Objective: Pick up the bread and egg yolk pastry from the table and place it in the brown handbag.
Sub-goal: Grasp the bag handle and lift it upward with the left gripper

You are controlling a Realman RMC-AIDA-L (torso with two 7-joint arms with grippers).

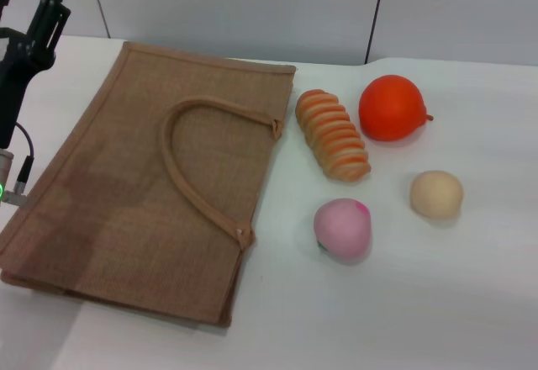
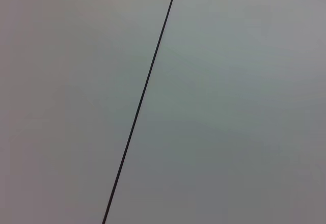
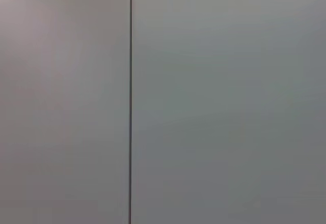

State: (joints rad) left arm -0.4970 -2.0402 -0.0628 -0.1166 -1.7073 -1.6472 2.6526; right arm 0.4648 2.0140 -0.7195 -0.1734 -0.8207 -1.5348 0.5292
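The brown handbag lies flat on the white table at the left, its tan loop handle on top. The ridged orange-and-tan bread lies just right of the bag's far corner. The pale beige egg yolk pastry sits further right and nearer. My left gripper is raised at the far left edge, fingers pointing up and apart, empty, beside the bag's far left corner. My right gripper is out of view. Both wrist views show only a grey wall with a dark seam.
A round orange fruit sits right of the bread. A pink ball lies in front of the bread, left of the pastry. The white table extends in front and to the right. A grey panelled wall runs behind.
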